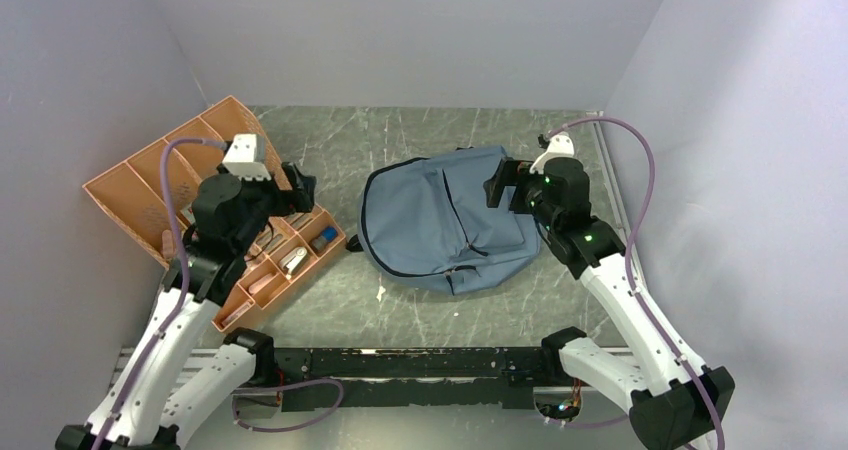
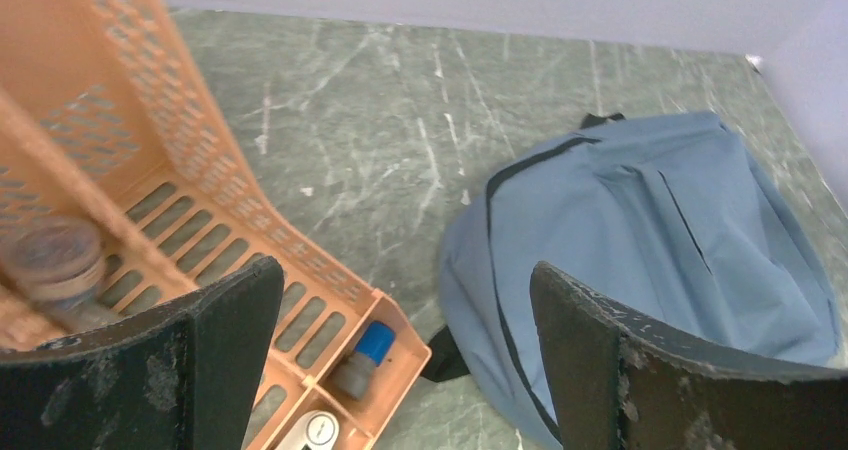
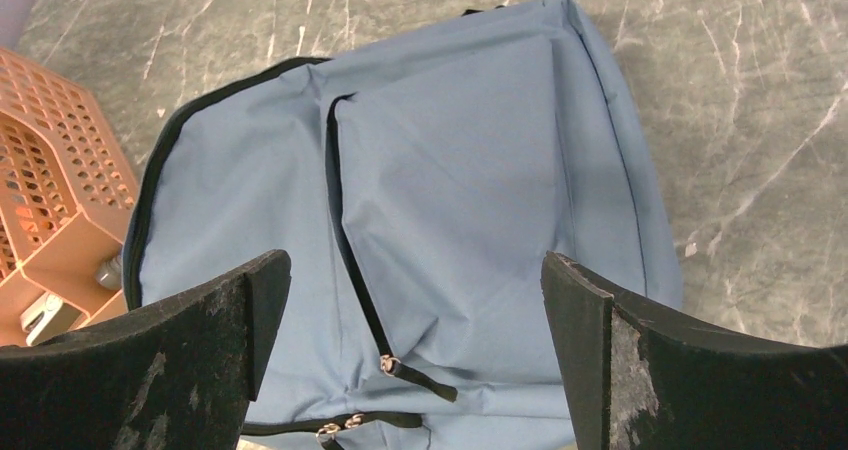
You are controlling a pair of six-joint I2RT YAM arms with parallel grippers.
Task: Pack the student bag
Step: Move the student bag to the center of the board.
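I hold the right tool [image 3: 415, 265], fingers wide apart, above the closed student bag [image 3: 450, 160] lying flat on the counter [image 3: 760, 100] beneath it, ready for the zipper pulls [image 3: 388, 363], while the left tool [image 2: 405, 275], equally apart and empty, hangs over the orange tray [image 2: 200, 170] for pickups.

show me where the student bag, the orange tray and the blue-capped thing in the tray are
student bag [image 1: 445, 220], top external view, middle of its grey-blue front panel
orange tray [image 1: 140, 185], top external view, bare mesh of its back section
blue-capped item [image 2: 375, 341], left wrist view, its blue cap
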